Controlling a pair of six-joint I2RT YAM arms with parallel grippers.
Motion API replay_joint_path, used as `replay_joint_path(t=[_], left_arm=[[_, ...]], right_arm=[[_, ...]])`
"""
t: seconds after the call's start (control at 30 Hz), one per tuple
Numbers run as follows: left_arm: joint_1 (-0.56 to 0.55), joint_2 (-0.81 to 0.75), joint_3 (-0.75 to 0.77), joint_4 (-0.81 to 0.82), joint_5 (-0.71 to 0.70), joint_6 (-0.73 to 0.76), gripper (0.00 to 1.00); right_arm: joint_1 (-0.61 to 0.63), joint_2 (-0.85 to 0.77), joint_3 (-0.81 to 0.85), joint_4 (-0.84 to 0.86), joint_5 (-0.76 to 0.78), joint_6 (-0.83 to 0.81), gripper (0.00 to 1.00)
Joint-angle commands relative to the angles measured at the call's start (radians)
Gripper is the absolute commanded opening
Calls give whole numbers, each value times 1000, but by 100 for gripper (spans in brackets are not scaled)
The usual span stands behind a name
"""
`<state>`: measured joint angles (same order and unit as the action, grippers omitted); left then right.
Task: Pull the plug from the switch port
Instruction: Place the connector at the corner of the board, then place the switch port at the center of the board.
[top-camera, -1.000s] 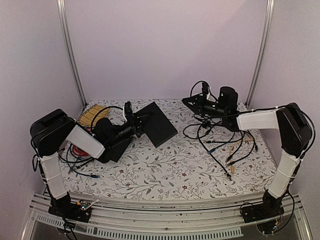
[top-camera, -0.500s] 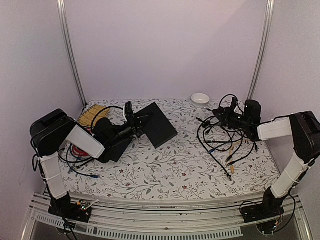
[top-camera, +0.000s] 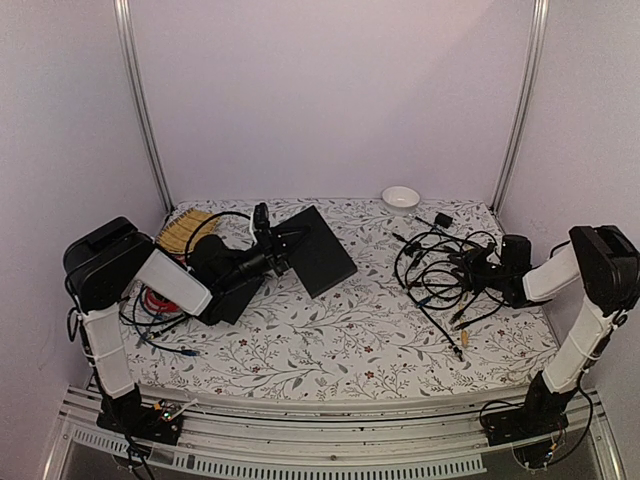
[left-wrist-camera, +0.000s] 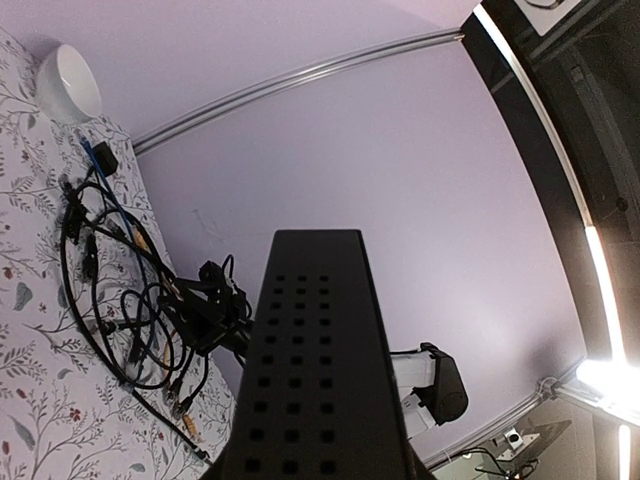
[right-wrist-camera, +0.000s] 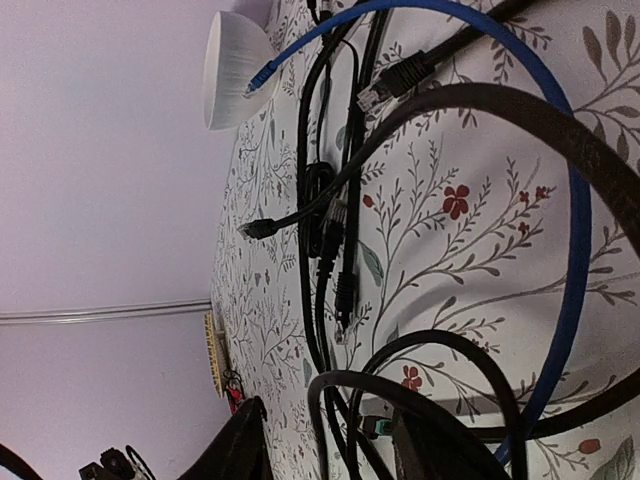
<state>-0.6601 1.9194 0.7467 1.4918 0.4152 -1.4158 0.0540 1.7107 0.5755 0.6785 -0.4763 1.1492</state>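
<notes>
Your right claw (right-wrist-camera: 340, 440) has sunk onto the cables (top-camera: 440, 262) at right and opened, empty, while the left claw (top-camera: 285, 248) stays clamped on the switch (top-camera: 322, 252), centre-left: the pull looks done.

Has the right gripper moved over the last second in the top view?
Yes. The right gripper has swung right and toward the near edge, away from the white bowl it was hiding, and now sits low over the cable pile.
</notes>
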Motion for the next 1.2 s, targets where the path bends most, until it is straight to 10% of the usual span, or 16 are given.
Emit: replay_joint_path(t=[0.0,1.17], left_arm=[[1,24,60,83,39,-15,0],[-19,536,847,-843,381,161,0]], right_arm=[[-14,33,-16,95,-18,69,44],[112,-162,127,-111,-16,-128,50]])
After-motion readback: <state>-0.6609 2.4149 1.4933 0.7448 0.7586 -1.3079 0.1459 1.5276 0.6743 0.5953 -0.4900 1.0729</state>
